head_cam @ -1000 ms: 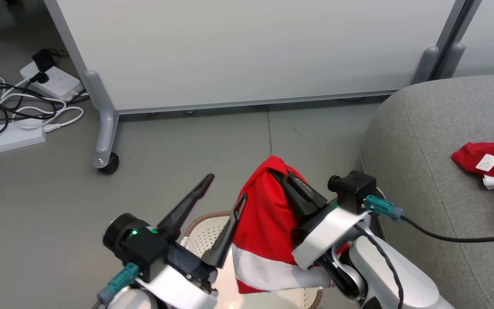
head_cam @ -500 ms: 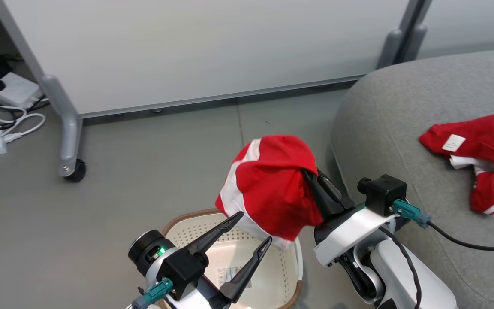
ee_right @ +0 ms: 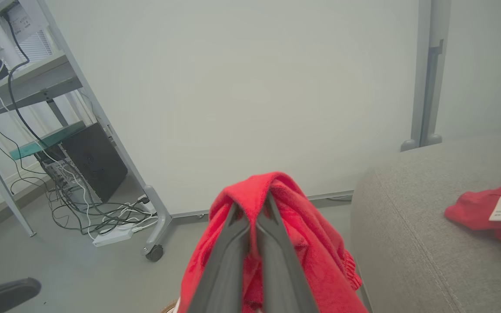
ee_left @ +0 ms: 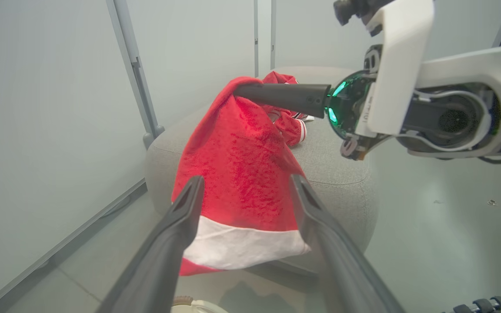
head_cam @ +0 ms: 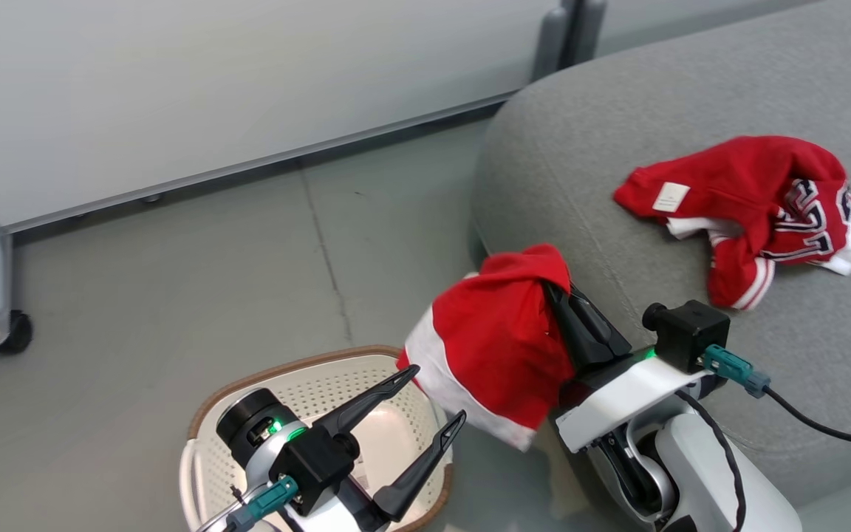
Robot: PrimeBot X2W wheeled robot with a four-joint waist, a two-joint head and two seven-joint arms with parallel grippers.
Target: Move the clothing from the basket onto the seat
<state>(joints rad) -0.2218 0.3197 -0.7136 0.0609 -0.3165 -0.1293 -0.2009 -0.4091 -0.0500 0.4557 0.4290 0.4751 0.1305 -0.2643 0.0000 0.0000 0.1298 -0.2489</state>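
Clothing, red with a white band along its lower edge, hangs from the right gripper, whose two fingers are pinched together on a fold at the top of the fabric. It is in the air, above the floor between the basket and the near rounded corner of the sofa. Its upper part is close to the sofa's side, but whether it touches the upholstery is hard to judge. A second red garment, with dark numerals, lies crumpled on the sofa seat, well apart from the held one. The left gripper hovers over the basket, its fingers spread wide with nothing between them, pointing toward the hanging cloth.
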